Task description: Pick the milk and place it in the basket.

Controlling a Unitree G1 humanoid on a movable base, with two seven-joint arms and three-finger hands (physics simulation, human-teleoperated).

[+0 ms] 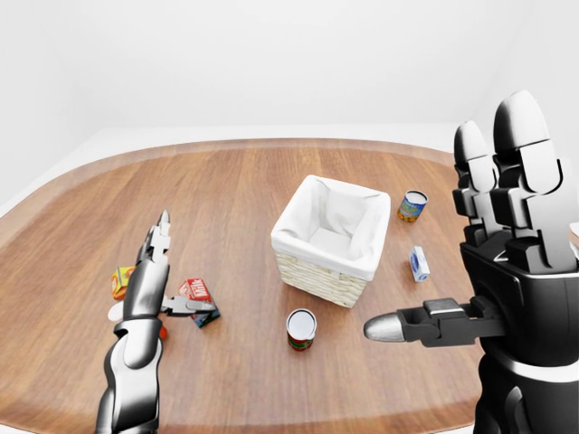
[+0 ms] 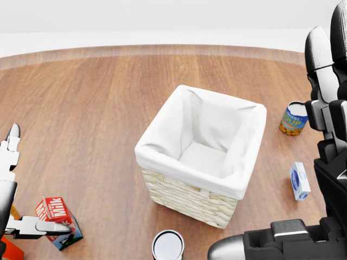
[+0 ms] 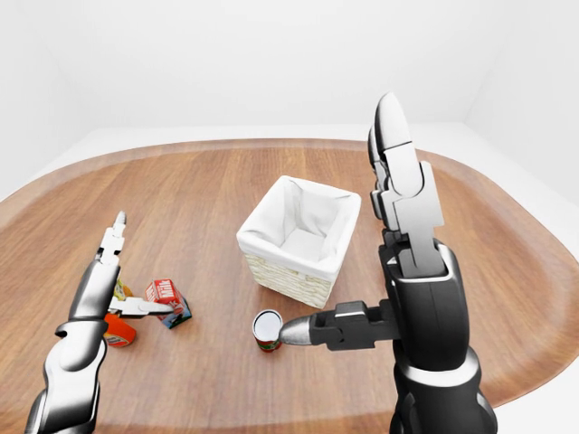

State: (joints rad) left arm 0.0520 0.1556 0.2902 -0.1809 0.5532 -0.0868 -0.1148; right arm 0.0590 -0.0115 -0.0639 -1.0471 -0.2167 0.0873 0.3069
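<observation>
Wood table (image 1: pixel 226 199): we see milk (image 2: pixel 57 215) beside open left hand (image 1: pixel 163 280), thumb above it. Can (image 2: pixel 168 245) sits between milk and basket (image 2: pixel 201 162); right hand (image 1: pixel 507 262) open, raised.

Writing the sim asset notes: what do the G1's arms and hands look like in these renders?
Both arms are glossy, segmented metal with no cables, sleeves or markings. The left hand and forearm are silver-grey with darker joints. The right hand is mostly black and blocky, with rounded chrome fingertips. Each hand has three fingers.
</observation>
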